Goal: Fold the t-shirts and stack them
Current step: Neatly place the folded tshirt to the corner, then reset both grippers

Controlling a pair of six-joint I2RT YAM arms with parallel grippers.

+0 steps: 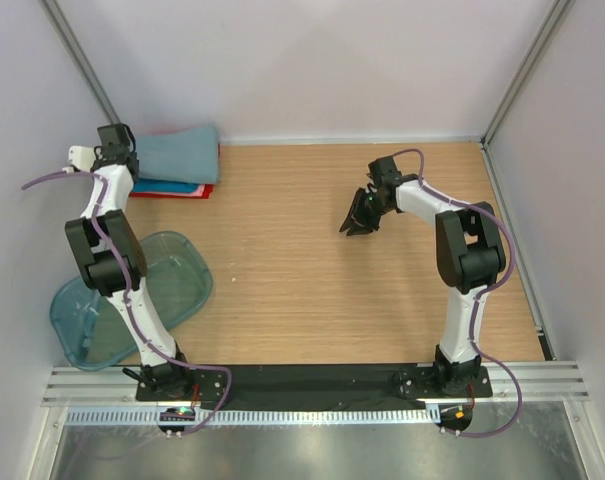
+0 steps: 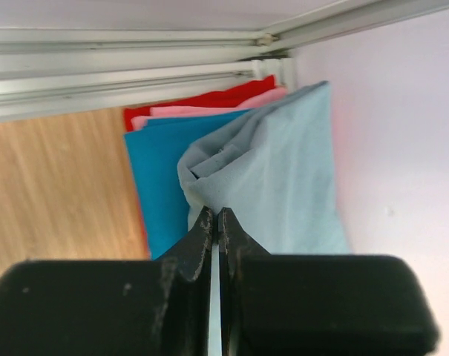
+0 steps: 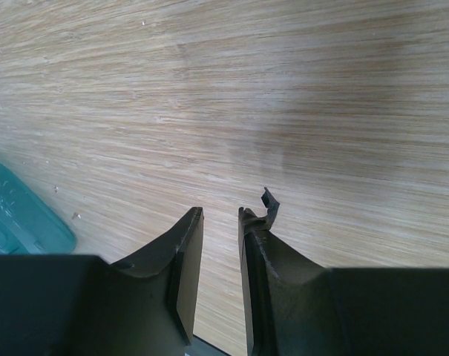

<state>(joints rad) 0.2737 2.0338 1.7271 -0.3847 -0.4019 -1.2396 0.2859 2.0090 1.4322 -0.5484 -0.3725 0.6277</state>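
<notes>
Several folded t-shirts [image 1: 174, 165] are stacked in the far-left corner of the table [image 1: 302, 290], tight against the back wall [image 1: 332, 70]. The grey-blue t-shirt [image 2: 283, 170] is laid on top, with the bright blue t-shirt [image 2: 153, 178] and the red t-shirt [image 2: 209, 99] under it. The stacking step is judged to be nearly finished. The left gripper [image 2: 215, 216] is pressed shut at the near edge of the top shirt, and its cloth is pinched between its jaws. The right gripper [image 3: 220, 213] is held narrowly apart over bare wood, with nothing gripped. Release before a straight lift away from the stack is probably called for next, so that the loosely bunched top fold is not dragged. Little room is left by the corner walls. Wide free table is offered toward the middle, and the teal tub [image 1: 132, 300] is set at the near left.
</notes>
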